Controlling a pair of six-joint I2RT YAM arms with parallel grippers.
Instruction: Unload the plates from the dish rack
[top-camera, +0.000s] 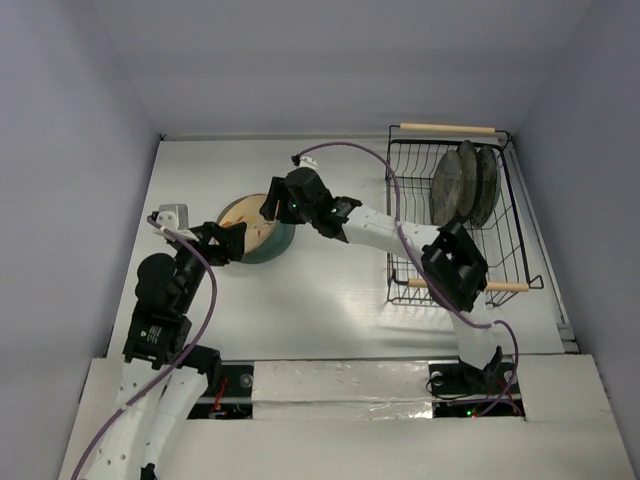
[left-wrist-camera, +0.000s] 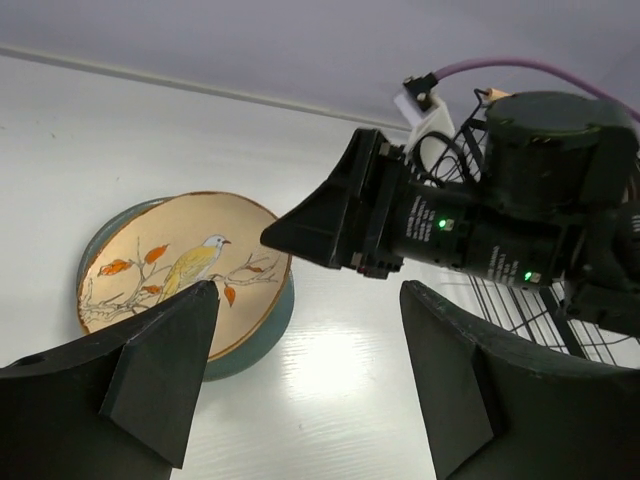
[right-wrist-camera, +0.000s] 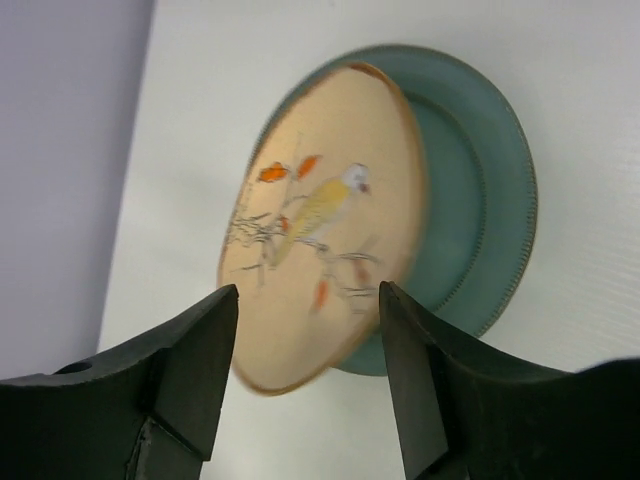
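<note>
Right wrist view is showing the right gripper spread wide, gripping nothing; the tan bird plate is leaning on the teal plate straight ahead of its jaws. The left gripper, likewise spread, is hovering nearby. Another three plates are standing in the dish rack.

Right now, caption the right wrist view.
Tan bird-painted round plate lying tilted on teal round plate, seen past open end effector.
</note>
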